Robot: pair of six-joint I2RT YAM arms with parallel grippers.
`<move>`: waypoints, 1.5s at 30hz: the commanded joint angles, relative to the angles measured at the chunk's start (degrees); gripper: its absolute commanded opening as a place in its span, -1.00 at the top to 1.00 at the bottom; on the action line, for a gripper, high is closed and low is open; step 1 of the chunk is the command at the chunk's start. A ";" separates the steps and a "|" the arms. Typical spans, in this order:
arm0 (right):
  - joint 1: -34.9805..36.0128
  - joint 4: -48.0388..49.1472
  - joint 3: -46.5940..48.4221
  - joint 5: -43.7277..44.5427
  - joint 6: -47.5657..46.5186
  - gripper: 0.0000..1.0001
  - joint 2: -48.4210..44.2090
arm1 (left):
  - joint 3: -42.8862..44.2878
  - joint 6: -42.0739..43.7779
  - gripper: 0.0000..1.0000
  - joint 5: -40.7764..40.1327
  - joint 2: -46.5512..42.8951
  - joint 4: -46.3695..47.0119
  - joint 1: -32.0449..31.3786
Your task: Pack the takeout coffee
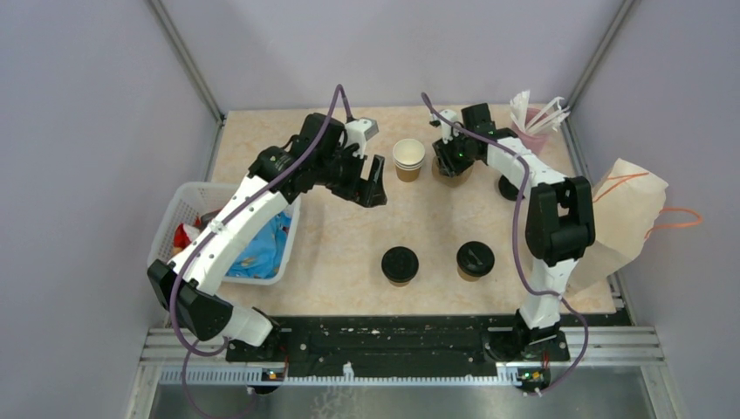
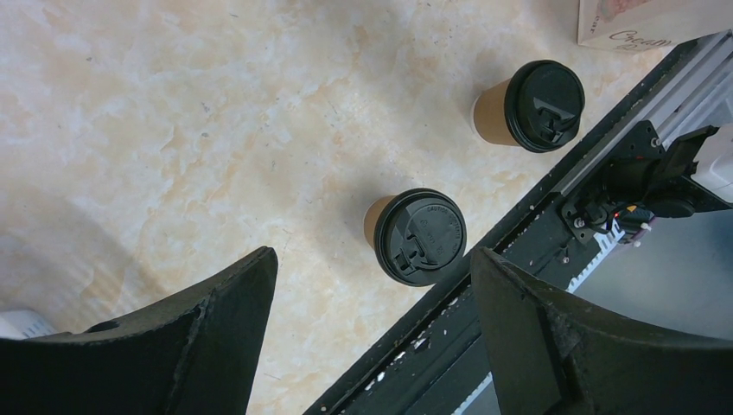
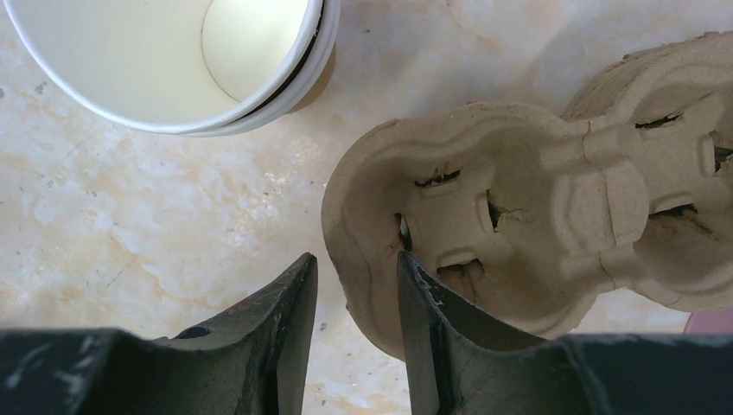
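Near the front of the beige marbled table (image 1: 349,244), two small brown paper cups with black lids are seen standing upright side by side, well apart from both grippers: the left lidded cup (image 1: 400,264) and the right lidded cup (image 1: 475,260). Over the table's middle left, the left gripper (image 1: 371,182) is held with its jaws spread wide and nothing between them. At the back, the right gripper (image 3: 356,259) is positioned at the brown moulded-pulp cup carrier (image 3: 519,199). Its jaws are narrowed, with the fingers still above the carrier's rim. The rim is not pinched yet. Just beside the carrier, a stack of open paper cups (image 1: 408,157) is placed. A pink cup (image 1: 534,131) of white sticks is seen at the far right corner, a paper bag (image 1: 624,214) at the right edge, and a white basket (image 1: 174,214) at the left.
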 commanded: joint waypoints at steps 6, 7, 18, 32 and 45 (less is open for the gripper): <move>-0.77 0.09 2.14 -1.87 -0.84 0.31 0.25 | 1.12 1.00 -0.77 1.31 -0.31 0.97 0.51; -0.77 0.09 2.09 -1.82 -0.84 0.31 0.27 | 0.99 0.91 -0.77 1.21 -0.48 1.08 0.52; -0.84 0.76 1.20 -1.22 -0.41 0.40 0.84 | -0.03 0.04 -0.77 1.57 -1.18 1.67 0.64; -1.20 0.99 1.42 -0.88 -0.14 0.31 2.06 | -0.26 -0.42 -0.77 1.56 -1.33 1.79 0.89; -1.71 0.75 1.59 -2.86 0.58 0.29 0.19 | -0.29 -0.42 -0.77 1.92 -1.31 1.90 1.10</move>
